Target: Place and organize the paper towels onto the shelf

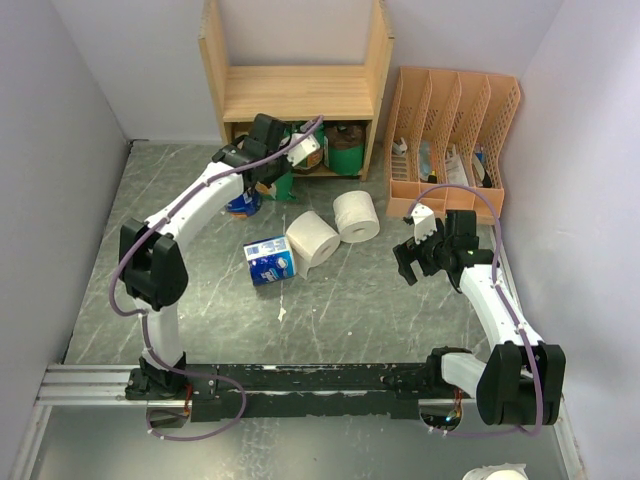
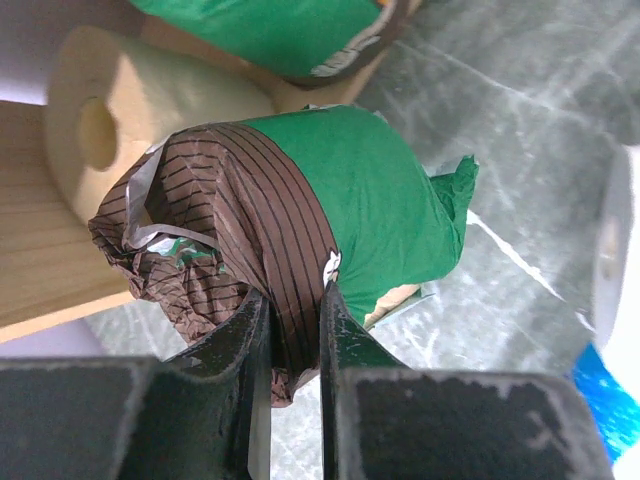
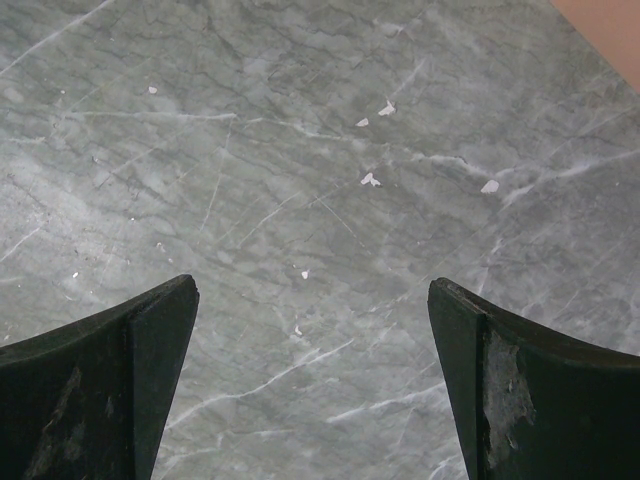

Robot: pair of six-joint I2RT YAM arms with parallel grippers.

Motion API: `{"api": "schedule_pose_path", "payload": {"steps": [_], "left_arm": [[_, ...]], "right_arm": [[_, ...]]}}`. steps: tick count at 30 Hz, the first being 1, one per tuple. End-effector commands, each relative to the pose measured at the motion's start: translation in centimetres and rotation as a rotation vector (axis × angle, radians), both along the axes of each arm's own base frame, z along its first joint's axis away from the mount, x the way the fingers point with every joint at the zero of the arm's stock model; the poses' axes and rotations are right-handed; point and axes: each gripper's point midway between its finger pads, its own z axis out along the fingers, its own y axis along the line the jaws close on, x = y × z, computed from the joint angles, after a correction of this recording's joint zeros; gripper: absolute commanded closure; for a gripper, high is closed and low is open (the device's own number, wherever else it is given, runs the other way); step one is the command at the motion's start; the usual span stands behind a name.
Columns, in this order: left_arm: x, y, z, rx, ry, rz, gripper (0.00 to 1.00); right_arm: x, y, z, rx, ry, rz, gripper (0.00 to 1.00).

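L claw (image 2: 295, 300): clamped on the crumpled brown-striped wrapper end of a green-wrapped cylindrical paper roll (image 2: 380, 200). Jaws nearly together, only wrapper pinched between them.
Held roll: carried on its side at the open front of the shelf's lower tier. Contact w/ worktop cannot be told.
Shelf: light natural-wood two-tier shelf (image 1: 213, 60) w/ tall side panels, set at far edge of worktop, left of centre.
Lower tier: second green-wrapped roll (image 1: 346, 150) seen inside, toward the right. Tan roll (image 2: 110, 130) seen against the wood board just behind the held roll, hollow core facing the wrist cam.
Worktop: grey marbled slab (image 1: 350, 320), small white flecks scattered on it.
Loose rolls: two plain white rolls (image 1: 312, 238) (image 1: 356, 214) lie side by side mid-worktop, v. close; contact not certain. Blue-and-white wrapped roll (image 1: 269, 259) lies just left of them, nearer the arm bases. Another blue-wrapped roll (image 1: 243, 203) is partly hidden under the L arm, near the shelf's left foot.
R claw (image 3: 310, 380): jaws spread wide apart, nothing between them. Only bare marbled surface is seen below. Held over the right side of the worktop, well apart from the loose rolls.
Organizer: peach slotted plastic file organizer (image 1: 450, 130) stands right of the shelf, beyond the R claw; papers seen in its slots.
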Motion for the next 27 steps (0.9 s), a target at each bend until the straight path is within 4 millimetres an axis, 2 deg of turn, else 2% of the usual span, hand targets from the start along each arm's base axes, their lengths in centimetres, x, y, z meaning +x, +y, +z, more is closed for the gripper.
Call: {"api": "schedule_pose_path", "payload": {"steps": [1, 11, 24, 27], "left_arm": [[3.7, 2.5, 3.8, 0.059, -0.197, 0.106, 0.93], [7.2, 4.7, 4.7, 0.112, -0.283, 0.182, 0.93], [10.9, 4.7, 5.8, 0.155, -0.408, 0.239, 0.93], [11.7, 4.6, 5.6, 0.17, -0.418, 0.247, 0.93]], "right_arm": [[-0.1, -0.4, 0.2, -0.007, -0.016, -0.005, 0.0], [-0.1, -0.4, 0.2, -0.008, -0.016, -0.009, 0.0], [-0.1, -0.5, 0.0, -0.01, -0.009, -0.012, 0.0], [-0.1, -0.5, -0.1, -0.011, -0.008, -0.011, 0.0]]}}
